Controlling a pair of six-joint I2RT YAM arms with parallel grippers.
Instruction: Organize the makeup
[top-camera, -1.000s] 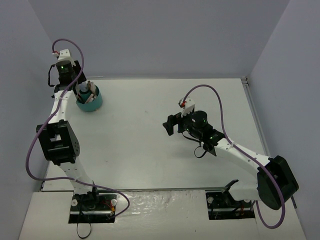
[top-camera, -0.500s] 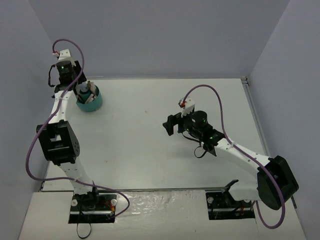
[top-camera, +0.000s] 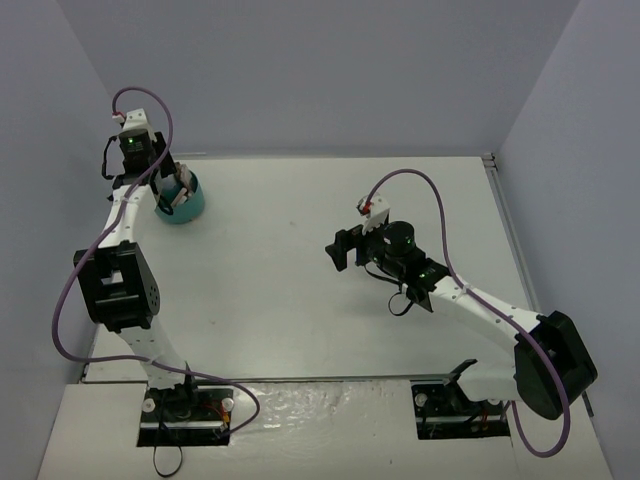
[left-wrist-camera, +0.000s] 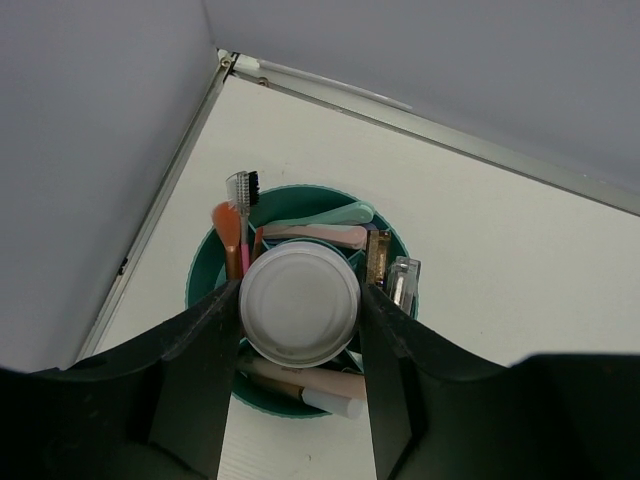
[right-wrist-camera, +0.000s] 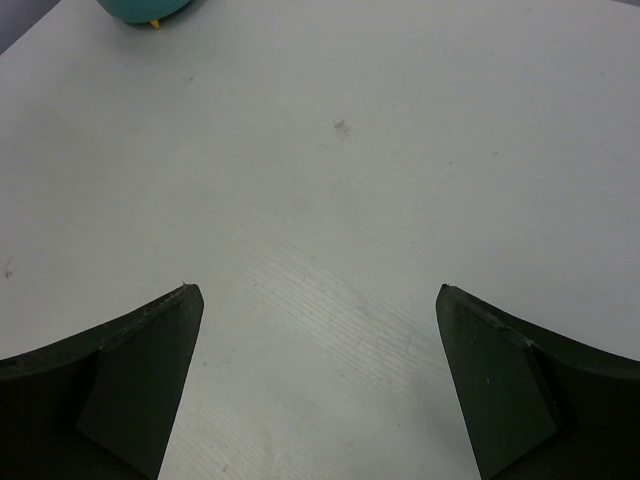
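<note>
My left gripper (left-wrist-camera: 300, 300) is shut on the white bottle (left-wrist-camera: 300, 305), its round end filling the gap between the two fingers. The bottle hangs right over the round teal tub (left-wrist-camera: 200, 290), which stands at the table's back left corner (top-camera: 182, 207). Inside the tub stand an orange brush (left-wrist-camera: 229, 235), a teal stick (left-wrist-camera: 330, 215), a pink stick (left-wrist-camera: 320, 236), a clear-cased compact (left-wrist-camera: 403, 280) and a pale stick (left-wrist-camera: 310, 382). My right gripper (right-wrist-camera: 317, 290) is open above bare table near the middle (top-camera: 343, 248), with nothing between its fingers.
The back wall and the left wall meet close behind the tub, with a metal edge strip (left-wrist-camera: 440, 125) along the table's back edge. The teal tub (right-wrist-camera: 150, 10) shows at the top left of the right wrist view.
The left wrist has tilted and shifted slightly at the tub, still holding the bottle. The right arm has not moved.
</note>
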